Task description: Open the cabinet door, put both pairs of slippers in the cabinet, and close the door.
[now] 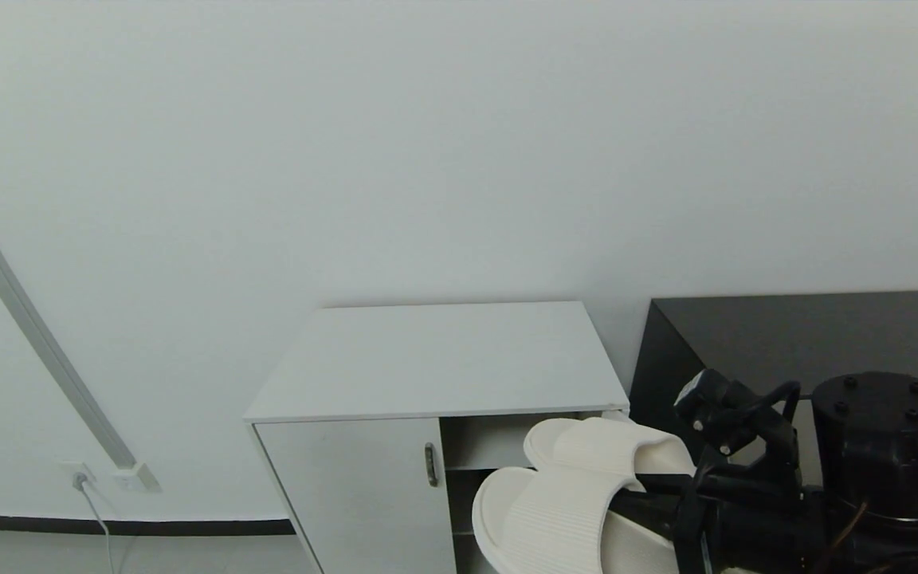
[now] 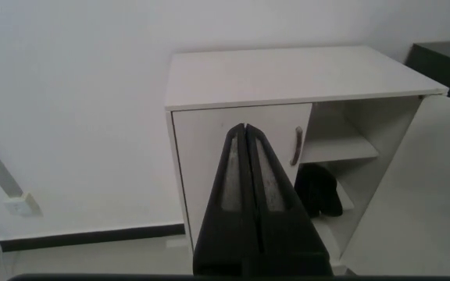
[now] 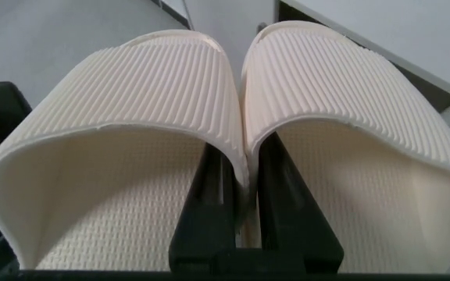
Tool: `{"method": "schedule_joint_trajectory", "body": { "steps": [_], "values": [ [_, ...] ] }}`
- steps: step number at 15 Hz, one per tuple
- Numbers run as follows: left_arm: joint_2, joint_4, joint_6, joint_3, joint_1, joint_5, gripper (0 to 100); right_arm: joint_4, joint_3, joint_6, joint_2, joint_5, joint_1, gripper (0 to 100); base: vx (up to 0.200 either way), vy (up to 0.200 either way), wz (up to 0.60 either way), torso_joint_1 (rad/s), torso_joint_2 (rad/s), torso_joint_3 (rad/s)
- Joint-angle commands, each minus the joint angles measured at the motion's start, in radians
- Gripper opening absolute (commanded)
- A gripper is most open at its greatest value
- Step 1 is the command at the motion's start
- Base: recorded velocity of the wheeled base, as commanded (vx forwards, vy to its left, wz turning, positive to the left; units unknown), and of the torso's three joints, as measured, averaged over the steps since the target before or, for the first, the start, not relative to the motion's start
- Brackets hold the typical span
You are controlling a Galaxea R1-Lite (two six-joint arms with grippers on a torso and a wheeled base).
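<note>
Open cabinet bay (image 2: 385, 156), shelf (image 2: 348, 148) across it, dark pair (image 2: 319, 191) underneath.

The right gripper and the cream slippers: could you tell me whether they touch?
Touching: the right wrist view shows the right gripper with jaws clamped on the adjoining straps of the cream slippers.

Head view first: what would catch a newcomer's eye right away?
The cream pair of slippers stands out first, pinched side by side in the jaws of the right gripper at the lower right, just in front of the white cabinet. The cabinet's right half stands open, with something dark that looks like footwear on a lower shelf.
</note>
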Motion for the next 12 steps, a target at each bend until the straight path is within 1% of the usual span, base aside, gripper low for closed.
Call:
{"method": "schedule_joint_trajectory", "body": {
  "steps": [1, 4, 8, 12],
  "values": [
    [0.001, 0.000, 0.000, 0.000, 0.001, 0.000, 0, -0.001, 0.003, 0.000, 0.001, 0.001, -0.001, 0, 0.000, 0.000, 0.00, 0.000, 0.00, 0.000],
    [0.000, 0.000, 0.000, 0.000, 0.001, 0.000, 0, -0.001, 0.008, -0.003, 0.001, 0.006, 0.014, 0, 0.000, 0.000, 0.00, 0.000, 0.00, 0.000],
    [0.001, 0.000, 0.000, 0.000, 0.001, 0.000, 0, -0.001, 0.028, -0.047, 0.002, 0.007, 0.014, 0, 0.000, 0.000, 0.00, 0.000, 0.00, 0.000],
    [0.000, 0.000, 0.000, 0.000, 0.001, 0.000, 0, -0.001, 0.026, -0.047, 0.002, 0.007, 0.014, 0, 0.000, 0.000, 0.00, 0.000, 0.00, 0.000]
  ]
}}
